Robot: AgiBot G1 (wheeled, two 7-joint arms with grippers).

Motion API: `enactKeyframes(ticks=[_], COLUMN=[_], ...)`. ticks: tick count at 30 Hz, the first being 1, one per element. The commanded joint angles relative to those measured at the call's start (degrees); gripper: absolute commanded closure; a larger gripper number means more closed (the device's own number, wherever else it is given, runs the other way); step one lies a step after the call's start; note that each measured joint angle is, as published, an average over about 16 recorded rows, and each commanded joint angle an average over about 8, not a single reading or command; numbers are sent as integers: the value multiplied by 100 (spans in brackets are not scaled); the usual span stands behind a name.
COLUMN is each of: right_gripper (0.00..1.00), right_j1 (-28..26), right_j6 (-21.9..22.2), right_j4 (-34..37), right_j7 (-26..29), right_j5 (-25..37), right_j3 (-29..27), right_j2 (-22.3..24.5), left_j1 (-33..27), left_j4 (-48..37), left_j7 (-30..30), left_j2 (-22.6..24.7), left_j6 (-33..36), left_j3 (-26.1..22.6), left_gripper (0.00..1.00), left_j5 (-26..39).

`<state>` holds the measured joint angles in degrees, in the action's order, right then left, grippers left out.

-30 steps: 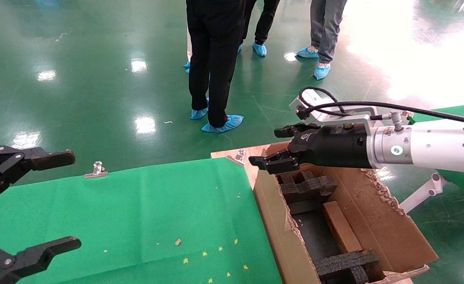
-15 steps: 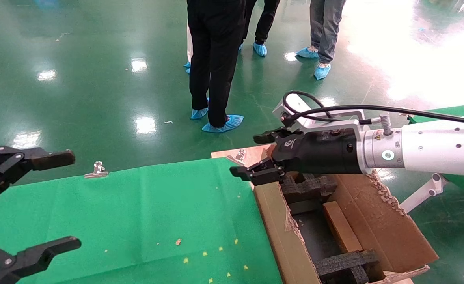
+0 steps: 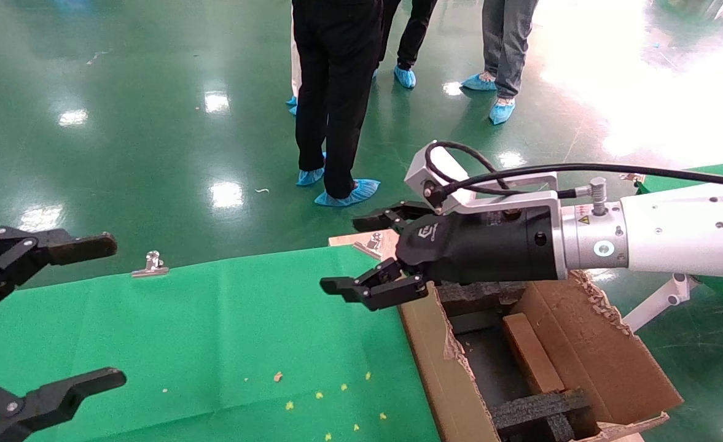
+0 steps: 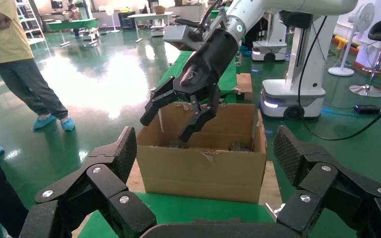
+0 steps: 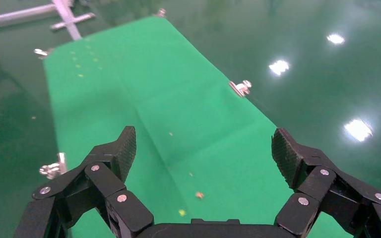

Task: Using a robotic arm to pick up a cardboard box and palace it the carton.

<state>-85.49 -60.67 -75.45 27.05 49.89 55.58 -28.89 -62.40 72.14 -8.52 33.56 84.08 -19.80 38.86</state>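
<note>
The carton (image 3: 429, 350) stands at the right end of the green table, flaps up, with black foam blocks (image 3: 536, 411) inside. The small cardboard box (image 3: 530, 353) lies inside it, between the foam blocks. My right gripper (image 3: 346, 253), on the white robotic arm (image 3: 674, 236), is open and empty; it hovers over the table's right edge, just left of the carton's far corner. It also shows in the left wrist view (image 4: 166, 128) above the carton (image 4: 203, 173). Its own view (image 5: 204, 148) shows only green cloth between the open fingers. My left gripper (image 3: 110, 310) is open and empty at the table's left.
The green cloth table (image 3: 244, 331) bears small crumbs and metal clips (image 3: 151, 264) at its far edge. Several people stand on the green floor beyond the table (image 3: 336, 123). Another green table (image 3: 705, 172) lies at the right.
My right arm has moved left, from above the carton's far end to over the table's right edge, staying open and empty. The left arm has not moved.
</note>
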Motion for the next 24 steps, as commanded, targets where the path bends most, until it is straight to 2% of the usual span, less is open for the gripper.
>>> enactKeyframes(ticks=[1,24], right_gripper=[0,0], right_j1=[139,1620], right_j6=[-145,-1695], right_j4=[11,127], right_j7=[-94,-1104], right_j5=[-47,-544], right_j3=[-229,-2679], right_j2=[-36,-415], left_j1=[0,0], left_j4=[0,0], left_j7=[0,1], left_j2=[0,-1], left_j6=[0,-1], left_j3=[0,-1], left_gripper=[0,0], left_j5=[0,-1])
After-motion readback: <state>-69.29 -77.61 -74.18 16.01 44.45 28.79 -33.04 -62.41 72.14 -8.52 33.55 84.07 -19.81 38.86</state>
